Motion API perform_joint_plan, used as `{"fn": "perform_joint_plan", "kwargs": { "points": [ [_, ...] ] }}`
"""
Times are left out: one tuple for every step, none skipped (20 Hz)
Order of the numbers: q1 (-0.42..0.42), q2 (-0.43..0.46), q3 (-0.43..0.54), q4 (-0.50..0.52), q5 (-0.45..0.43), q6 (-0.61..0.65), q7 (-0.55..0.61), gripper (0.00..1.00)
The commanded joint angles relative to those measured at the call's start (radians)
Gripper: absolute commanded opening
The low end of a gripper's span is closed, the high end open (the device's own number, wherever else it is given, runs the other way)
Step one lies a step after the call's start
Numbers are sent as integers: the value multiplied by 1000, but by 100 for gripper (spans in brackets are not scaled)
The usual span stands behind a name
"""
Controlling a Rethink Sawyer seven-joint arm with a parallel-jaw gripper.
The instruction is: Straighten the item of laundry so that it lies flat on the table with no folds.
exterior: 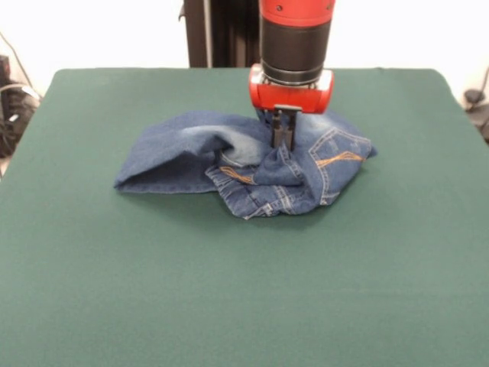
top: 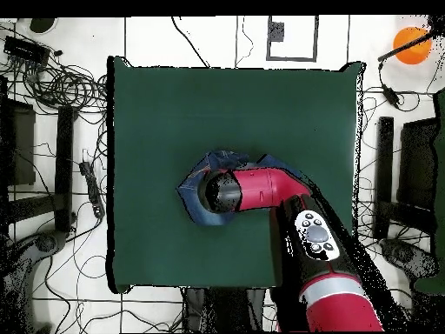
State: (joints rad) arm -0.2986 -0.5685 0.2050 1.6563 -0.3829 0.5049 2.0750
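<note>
one pair of fingers (exterior: 283, 138) pinched shut on bunched, folded jeans (exterior: 229, 164) mid green table (exterior: 229, 290)

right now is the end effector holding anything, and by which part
The end effector is pinched shut on the jeans, gripping a raised ridge of denim near the middle of the crumpled heap, beside a stitched back pocket.

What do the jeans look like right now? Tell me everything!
The jeans are blue denim with faded light patches and orange stitching, including a curved orange design on a pocket. They are not flat: they sit crumpled in a bunched, folded heap near the middle of the green table. One folded part stretches out to the picture's left in the front view. The gripper reaches down from above, its dark fingers pinched together on a raised fold of the cloth. Nothing else touches them.
</note>
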Motion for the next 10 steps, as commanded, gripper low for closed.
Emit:
{"fn": "perform_joint_plan", "kwargs": {
  "points": [
    [8,30,67,37,23,37,12,0],
    [6,26,69,37,27,50,8,0],
    [3,20,71,38,32,67,1,0],
    [1,14,73,37,37,82,-3,0],
    [-1,8,75,37,42,97,-8,0],
    [-3,2,77,36,47,109,-10,0],
    [-3,-4,77,35,52,120,-11,0],
    [-3,-10,77,34,56,131,-12,0],
    [-3,-16,77,34,61,142,-14,0],
    [-2,-23,75,31,64,152,-13,0]
  ]
}}
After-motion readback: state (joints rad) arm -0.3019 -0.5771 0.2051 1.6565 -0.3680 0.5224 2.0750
